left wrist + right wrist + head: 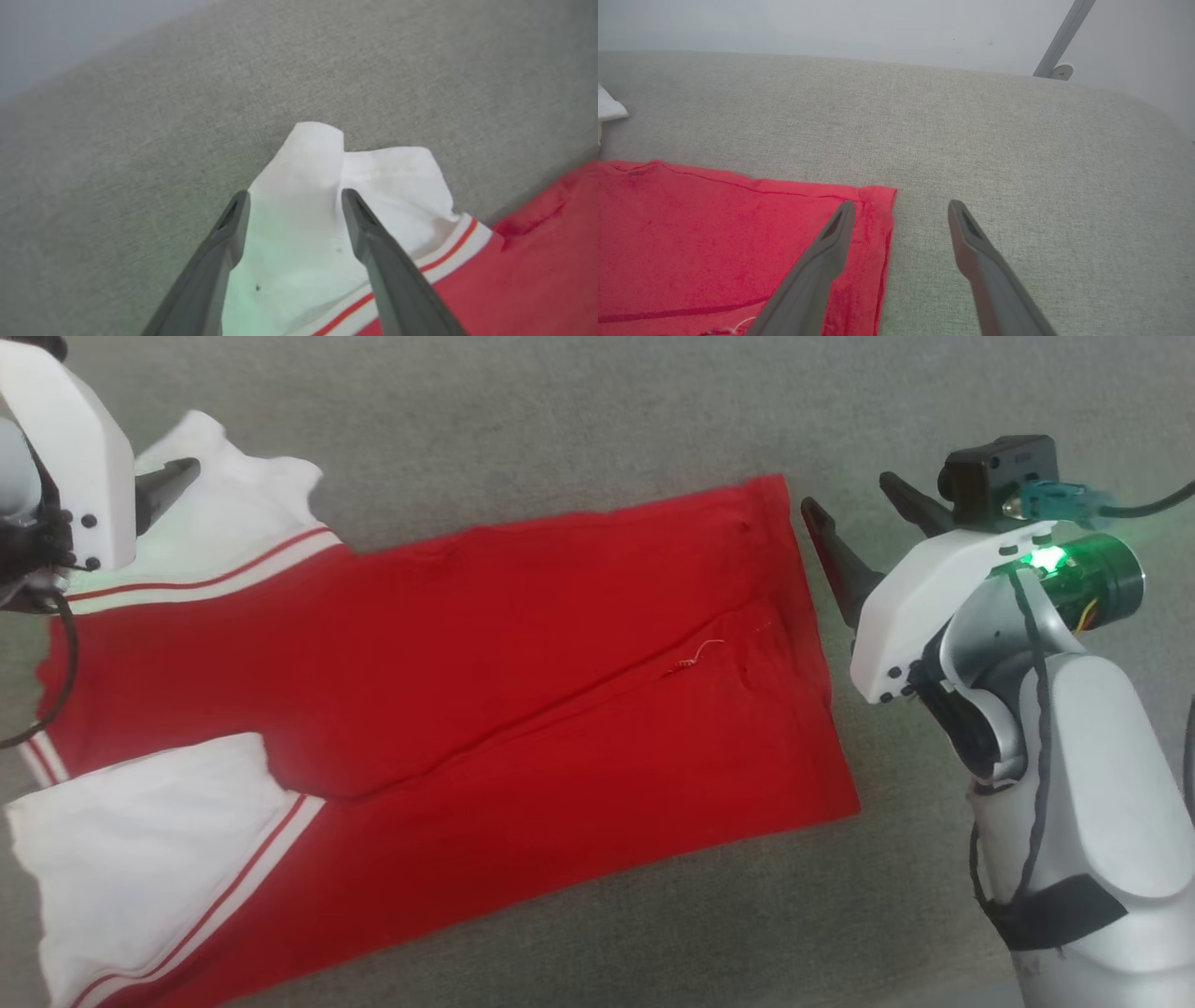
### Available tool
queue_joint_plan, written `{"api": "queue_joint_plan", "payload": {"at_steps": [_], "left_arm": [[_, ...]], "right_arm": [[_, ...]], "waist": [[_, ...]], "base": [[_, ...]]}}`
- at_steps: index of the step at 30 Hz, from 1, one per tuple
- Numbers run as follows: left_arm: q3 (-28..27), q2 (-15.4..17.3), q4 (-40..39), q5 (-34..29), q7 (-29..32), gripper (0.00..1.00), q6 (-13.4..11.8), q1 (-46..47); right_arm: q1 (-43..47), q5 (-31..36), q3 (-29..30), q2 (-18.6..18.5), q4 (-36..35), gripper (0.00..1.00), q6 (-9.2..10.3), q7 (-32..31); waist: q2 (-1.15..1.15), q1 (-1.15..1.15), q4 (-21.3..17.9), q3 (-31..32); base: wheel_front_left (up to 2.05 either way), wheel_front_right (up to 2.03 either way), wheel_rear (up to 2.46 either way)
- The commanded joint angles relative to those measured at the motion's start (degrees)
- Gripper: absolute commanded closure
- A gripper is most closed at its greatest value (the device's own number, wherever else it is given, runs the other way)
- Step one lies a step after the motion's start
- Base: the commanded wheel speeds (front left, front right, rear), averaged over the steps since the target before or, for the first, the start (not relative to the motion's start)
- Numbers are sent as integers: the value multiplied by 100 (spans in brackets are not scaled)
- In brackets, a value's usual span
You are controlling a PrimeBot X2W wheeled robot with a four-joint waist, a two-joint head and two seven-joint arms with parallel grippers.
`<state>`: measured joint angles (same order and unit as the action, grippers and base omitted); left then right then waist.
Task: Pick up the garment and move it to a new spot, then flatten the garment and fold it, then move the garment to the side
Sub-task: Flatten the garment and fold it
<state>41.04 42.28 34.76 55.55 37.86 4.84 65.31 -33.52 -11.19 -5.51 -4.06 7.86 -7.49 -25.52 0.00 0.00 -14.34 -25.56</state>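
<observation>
Red, white-sleeved garment (485, 709) folded lengthwise on grey padded surface (560, 420).
Sleeves are trimmed in red-white stripes; left gripper (294, 198) over a sleeve and right gripper (901, 207) at the hem are held spread.

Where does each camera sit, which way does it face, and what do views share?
Head: above, facing down on the shirt spread on grey cloth; right claw at right, left arm at upper left.
Left wrist: on the left arm, facing along the open left claw over a white sleeve.
Right wrist: on the right arm, facing along its open claw past the shirt's hem corner to a wall.
Shared: head and right wrist both show that hem corner.
</observation>
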Motion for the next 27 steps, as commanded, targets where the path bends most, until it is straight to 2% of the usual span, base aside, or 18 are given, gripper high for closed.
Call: {"api": "queue_joint_plan", "payload": {"at_steps": [1,5,11,12,13,21,27], "left_arm": [[35,-16,108,-5,73,0,50,120],[231,-45,493,-234,132,0,110,341],[403,-298,1230,-312,218,0,141,431],[425,-338,1332,-304,230,63,154,449],[436,-375,1427,-282,251,100,163,462],[566,-530,1726,-289,252,100,218,675],[626,-716,1847,-216,120,100,245,837]], "right_arm": [[-107,-49,-8,35,26,0,-1,42],[-174,-106,-106,68,98,0,-1,-26],[-324,-178,-293,91,242,0,-1,-343],[-365,-200,-308,95,275,0,-1,-427],[-402,-230,-319,96,313,0,-1,-523],[-876,-347,-359,102,732,0,-1,-1367],[-1346,-320,-284,74,1352,0,-1,-1907]], "waist": [[0,0,-87,-124],[0,0,-132,-271],[0,0,-174,-416],[0,0,-173,-434],[0,0,-168,-450],[0,0,-6,-524],[0,0,183,-546]], "base": [[0,0,0],[0,0,0],[0,0,0],[0,0,0],[0,0,0],[0,0,0],[0,0,0]]}}
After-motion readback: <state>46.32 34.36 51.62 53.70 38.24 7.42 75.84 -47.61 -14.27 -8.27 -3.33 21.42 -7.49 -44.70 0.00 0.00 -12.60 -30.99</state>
